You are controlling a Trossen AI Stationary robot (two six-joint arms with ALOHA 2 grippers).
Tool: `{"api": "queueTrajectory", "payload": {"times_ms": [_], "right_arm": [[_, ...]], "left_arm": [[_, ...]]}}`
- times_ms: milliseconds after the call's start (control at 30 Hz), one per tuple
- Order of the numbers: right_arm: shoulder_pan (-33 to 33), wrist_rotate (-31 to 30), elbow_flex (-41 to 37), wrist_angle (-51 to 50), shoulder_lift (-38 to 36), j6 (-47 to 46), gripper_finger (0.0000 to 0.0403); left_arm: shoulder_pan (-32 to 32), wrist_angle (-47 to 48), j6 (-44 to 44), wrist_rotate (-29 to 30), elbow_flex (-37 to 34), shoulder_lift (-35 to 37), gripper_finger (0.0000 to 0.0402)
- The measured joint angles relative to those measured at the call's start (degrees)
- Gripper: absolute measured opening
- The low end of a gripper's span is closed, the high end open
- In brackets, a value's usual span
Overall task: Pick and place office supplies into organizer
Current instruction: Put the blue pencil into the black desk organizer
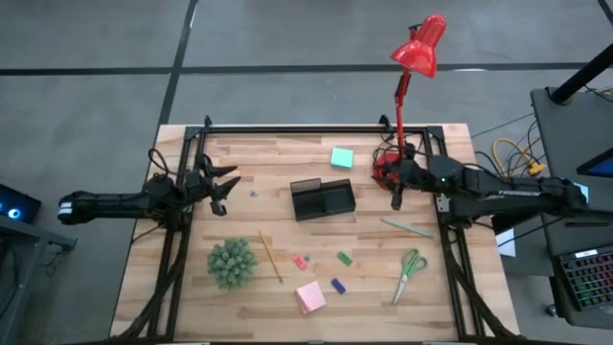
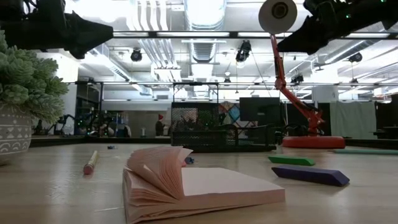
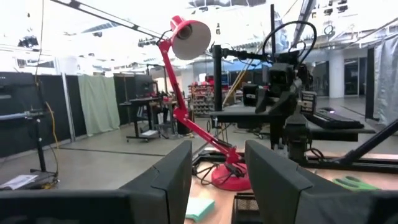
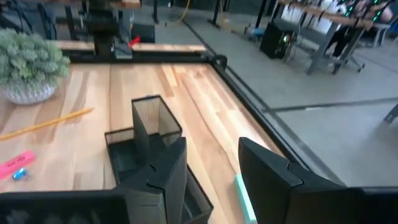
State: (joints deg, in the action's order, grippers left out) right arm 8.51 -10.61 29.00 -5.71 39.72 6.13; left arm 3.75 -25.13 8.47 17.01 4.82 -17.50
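The black organizer (image 1: pixel 323 198) stands mid-table, also seen in the right wrist view (image 4: pixel 146 132). A teal sticky pad (image 1: pixel 341 158) lies beyond it, near the lamp. On the near half lie the yellow pencil (image 1: pixel 270 256), the pink eraser (image 1: pixel 300 261), the green eraser (image 1: pixel 344 258), the blue eraser (image 1: pixel 337 285), the pink sticky pad (image 1: pixel 309 297), the teal pen (image 1: pixel 406 228) and the green-handled scissors (image 1: pixel 410 273). My left gripper (image 1: pixel 228 189) (image 3: pixel 217 180) hovers open, left of the organizer. My right gripper (image 1: pixel 396 199) (image 4: pixel 211 174) hovers open, right of it, above the table.
The red lamp stands with its base (image 1: pixel 388 168) at the far right of the table, close to my right gripper, and its head (image 1: pixel 421 45) reaches beyond the far edge. A green spiky plant (image 1: pixel 232 263) sits near left. Bare wood lies between the organizer and the small items.
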Motion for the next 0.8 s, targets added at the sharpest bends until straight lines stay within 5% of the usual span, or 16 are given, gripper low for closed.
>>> {"api": "queueTrajectory", "payload": {"times_ms": [233,433,800], "right_arm": [[0.0,1.4,6.7,-8.1,4.3,-6.3,0.0137],[-0.1,11.1,13.0,-17.0,7.2,-8.3,0.0137],[0.0,11.2,18.0,-35.4,10.8,-18.7,0.0137]], "left_arm": [[0.0,0.1,0.0,0.0,-0.2,-0.8,0.0137],[0.0,-0.3,0.0,0.0,-0.2,-1.7,0.0137],[0.0,-0.3,0.0,0.0,-0.3,-2.1,0.0137]]}}
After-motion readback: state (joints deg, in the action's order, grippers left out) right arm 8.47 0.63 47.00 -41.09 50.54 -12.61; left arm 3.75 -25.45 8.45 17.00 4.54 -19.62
